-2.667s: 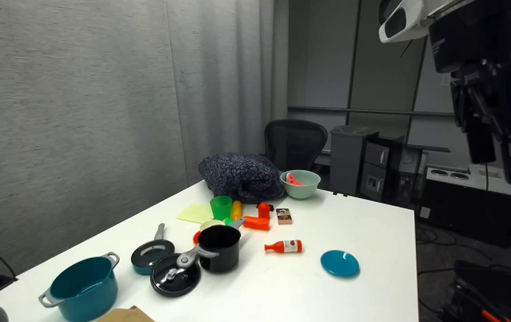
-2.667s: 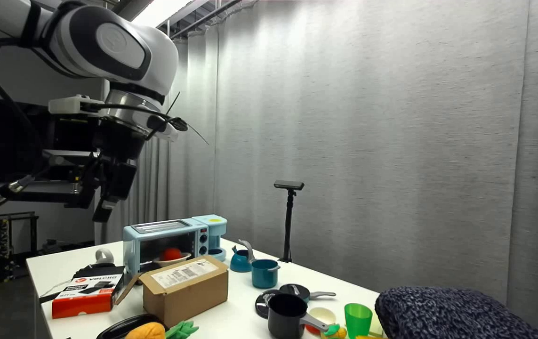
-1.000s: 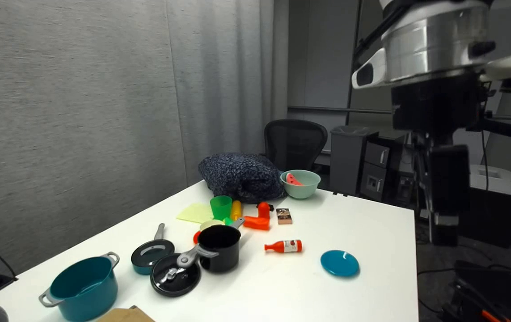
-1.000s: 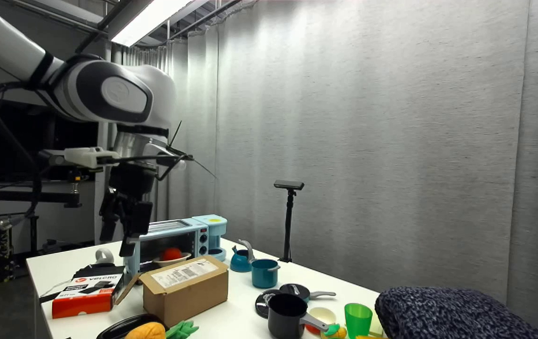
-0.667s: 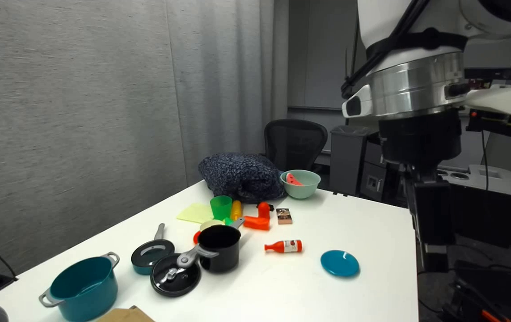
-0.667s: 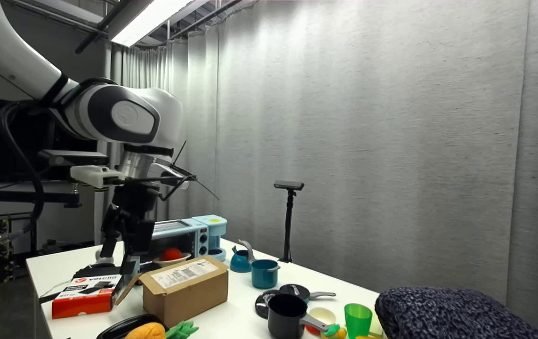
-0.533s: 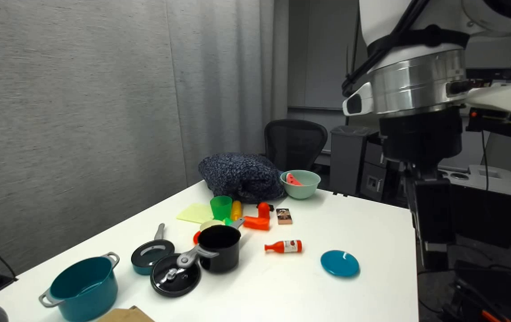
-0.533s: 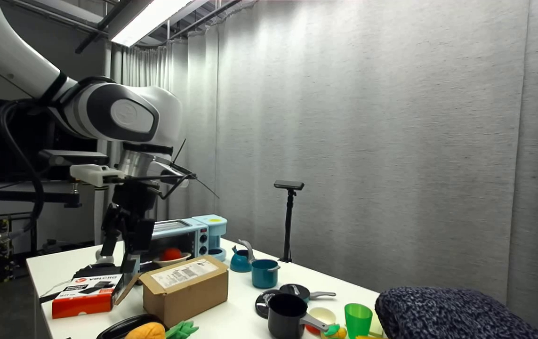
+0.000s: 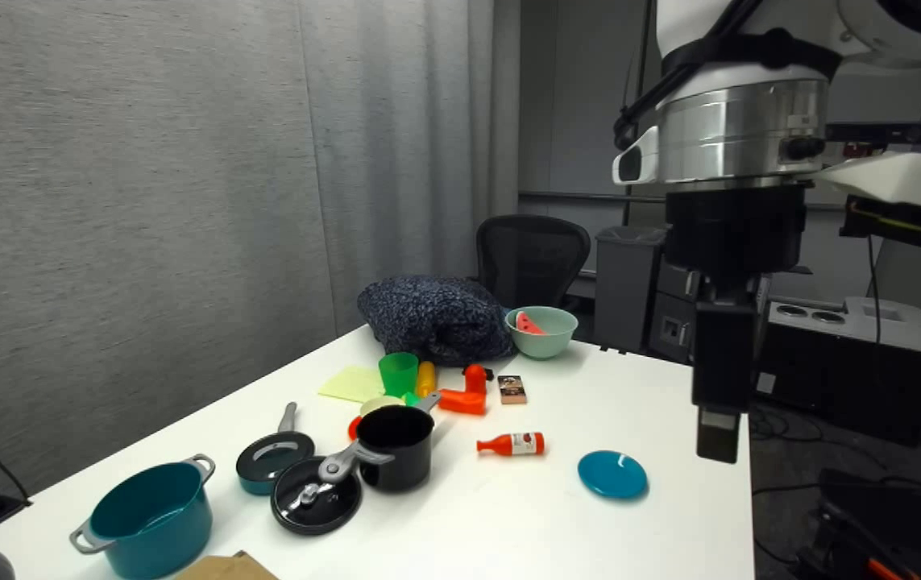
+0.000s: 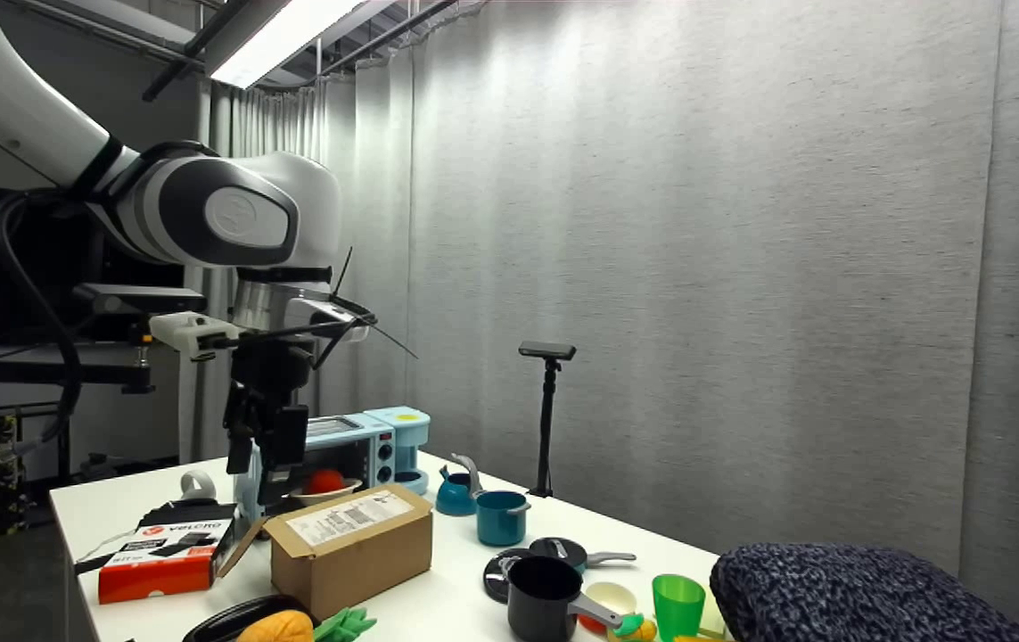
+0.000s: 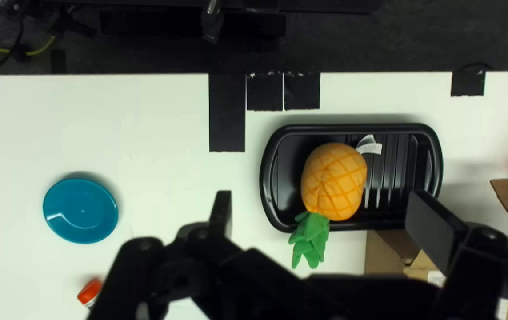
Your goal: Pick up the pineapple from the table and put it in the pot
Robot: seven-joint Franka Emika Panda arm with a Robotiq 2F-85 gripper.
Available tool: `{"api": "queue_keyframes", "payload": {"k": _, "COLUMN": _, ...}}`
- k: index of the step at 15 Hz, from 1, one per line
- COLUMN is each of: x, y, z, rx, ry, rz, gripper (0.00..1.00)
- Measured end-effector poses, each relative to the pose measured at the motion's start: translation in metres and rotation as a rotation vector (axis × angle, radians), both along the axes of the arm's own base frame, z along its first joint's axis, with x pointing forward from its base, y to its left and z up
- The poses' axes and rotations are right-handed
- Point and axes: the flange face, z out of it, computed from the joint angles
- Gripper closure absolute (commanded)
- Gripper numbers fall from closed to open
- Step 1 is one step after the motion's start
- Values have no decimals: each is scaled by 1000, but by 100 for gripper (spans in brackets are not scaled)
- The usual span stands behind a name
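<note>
The orange pineapple (image 11: 334, 182) with a green tuft lies on its side in a black tray (image 11: 387, 130) on the white table (image 11: 160, 129). In an exterior view only part of the pineapple (image 10: 277, 627) shows at the bottom edge. My gripper (image 11: 325, 215) is open and empty, above the table, with the pineapple's tuft end between its fingers in the wrist view. The gripper also shows in both exterior views (image 9: 718, 435) (image 10: 257, 473). The black pot (image 9: 397, 451) stands apart from it, and the pot (image 10: 545, 599) looks empty inside.
A cardboard box (image 10: 357, 553) stands beside the tray, with a red-white box (image 10: 161, 571) nearby. A blue plate (image 9: 612, 474) and red bottle (image 9: 512, 444) lie on the table. A black lid (image 9: 315, 495), teal pan (image 9: 275, 459) and teal pot (image 9: 155, 524) neighbour the black pot.
Over the earlier frames the arm came down from high up toward the table. In the last half second the gripper turned more upright and shifted slightly over the table. The objects have not moved.
</note>
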Motion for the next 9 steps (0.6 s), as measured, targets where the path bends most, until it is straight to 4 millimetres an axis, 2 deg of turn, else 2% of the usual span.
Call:
{"api": "queue_keyframes", "payload": {"k": 3, "x": 12, "y": 6, "z": -4, "rx": 0, "ry": -71, "rz": -10, "gripper": 0}}
{"api": "queue_keyframes", "payload": {"k": 5, "x": 22, "y": 11, "z": -19, "rx": -8, "ry": -87, "rz": 2, "gripper": 0}}
{"api": "queue_keyframes", "payload": {"k": 9, "x": 45, "y": 19, "z": -81, "rx": -11, "ry": -2, "rz": 21, "gripper": 0}}
